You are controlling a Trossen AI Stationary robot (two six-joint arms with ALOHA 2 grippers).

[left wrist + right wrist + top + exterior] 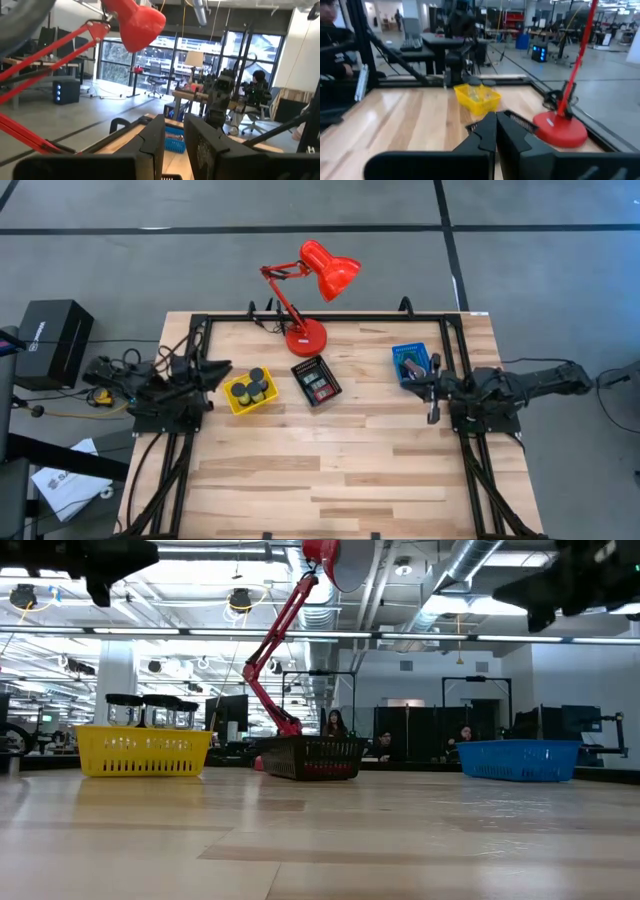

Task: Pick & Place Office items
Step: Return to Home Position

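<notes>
The office items lie in three mesh trays. Clear jars with black lids stand in the yellow tray (236, 402), and their tops (150, 700) rise above its rim in the low view. Small red and black pieces (318, 383) fill the black tray (303, 366). Something grey-brown sits in the blue tray (400, 352). My left gripper (222, 368) hovers off the table by its left edge, level, fingers a narrow gap apart (174, 142). My right gripper (425, 383) hovers beside the blue tray, shut (495, 131).
A big red desk lamp stands with its base (305, 338) at the far edge, behind the black tray, its head (330, 270) reaching beyond the table. Black frame rails (320, 317) run along the far, left and right sides. Bare wood (320, 470) covers the near half.
</notes>
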